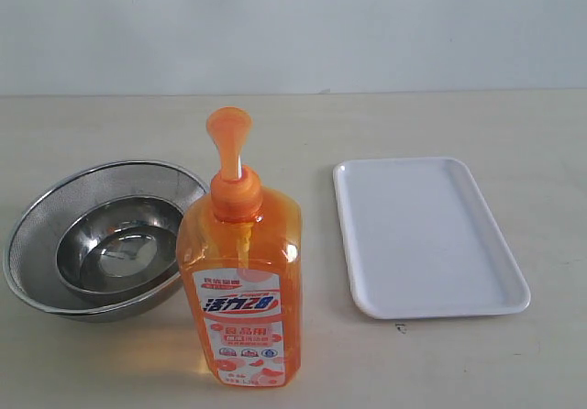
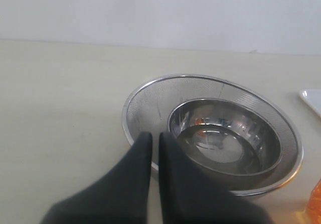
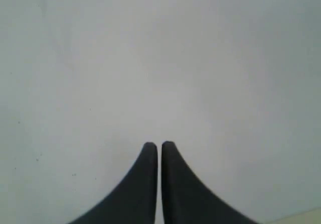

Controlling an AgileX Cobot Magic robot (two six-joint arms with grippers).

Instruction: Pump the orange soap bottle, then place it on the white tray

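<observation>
Only exterior view shows whole orange soap bottle (image 1: pixel 240 271), whole white tray (image 1: pixel 426 235).

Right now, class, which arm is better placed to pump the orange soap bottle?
Likely the left. Its shut left gripper sits near the steel bowls, with the orange soap bottle's edge in its wrist view. The shut right gripper faces only a blank pale surface.
</observation>
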